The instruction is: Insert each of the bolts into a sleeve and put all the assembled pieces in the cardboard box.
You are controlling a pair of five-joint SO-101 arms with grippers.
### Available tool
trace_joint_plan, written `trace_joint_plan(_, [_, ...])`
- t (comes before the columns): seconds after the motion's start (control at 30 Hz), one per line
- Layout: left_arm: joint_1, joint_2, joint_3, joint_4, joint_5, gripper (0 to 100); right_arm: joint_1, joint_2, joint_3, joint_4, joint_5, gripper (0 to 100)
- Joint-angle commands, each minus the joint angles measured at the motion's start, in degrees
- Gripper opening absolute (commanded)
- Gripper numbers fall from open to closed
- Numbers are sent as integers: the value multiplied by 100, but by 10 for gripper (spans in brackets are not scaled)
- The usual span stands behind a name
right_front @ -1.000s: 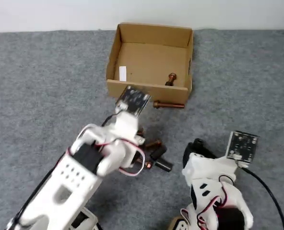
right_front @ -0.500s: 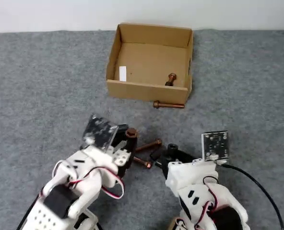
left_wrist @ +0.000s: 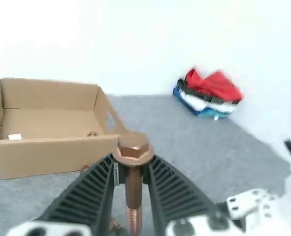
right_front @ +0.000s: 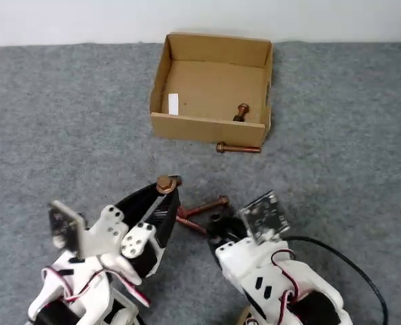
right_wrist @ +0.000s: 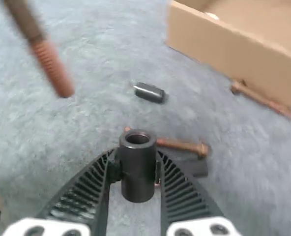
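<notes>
Grey carpeted surface point(right_front: 65, 122) in the high view. The cardboard box point(right_front: 161, 81) sits at the far side with what looks like one assembled piece point(right_front: 241, 112) inside, and a loose bolt point(right_front: 238, 147) lies just outside its front wall. The left hand point(right_front: 166, 192) is clamped on a copper bolt point(right_front: 165, 183), head up. Two more bolts point(right_front: 204, 207) lie just beside the right hand point(right_front: 217, 222).

Left wrist view: the held bolt stands upright between the ribbed fingers point(left_wrist: 99, 187), with the box behind it.

Right wrist view: the right hand is clamped on a black sleeve point(right_wrist: 137, 164), bore facing up. A spare sleeve point(right_wrist: 149, 91) lies on the surface further off.
</notes>
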Motion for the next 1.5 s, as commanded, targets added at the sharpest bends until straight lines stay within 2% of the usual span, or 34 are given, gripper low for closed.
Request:
trace_joint_plan(0.0, [-97,-53,-180,-220,352,6,-338,22,9,-295,475,8])
trace_joint_plan(0.2, [-88,-53,-207,-220,580,6,-690,48,62,-523,738,8])
trace_joint_plan(0.47, [-62,-35,-171,-220,580,6,-716,31,97,-532,809,8])
trace_joint_plan(0.7, [413,-35,31,-220,580,6,-716,40,88,-875,853,8])
trace_joint_plan(0.8, [422,-35,127,-229,580,6,-708,40,88,-971,1081,8])
trace_joint_plan(1.3, [387,-18,514,-220,554,6,-716,13,44,-1024,1292,8])
trace_joint_plan(1.47, [422,-9,514,70,484,6,-690,22,44,-1270,1292,8])
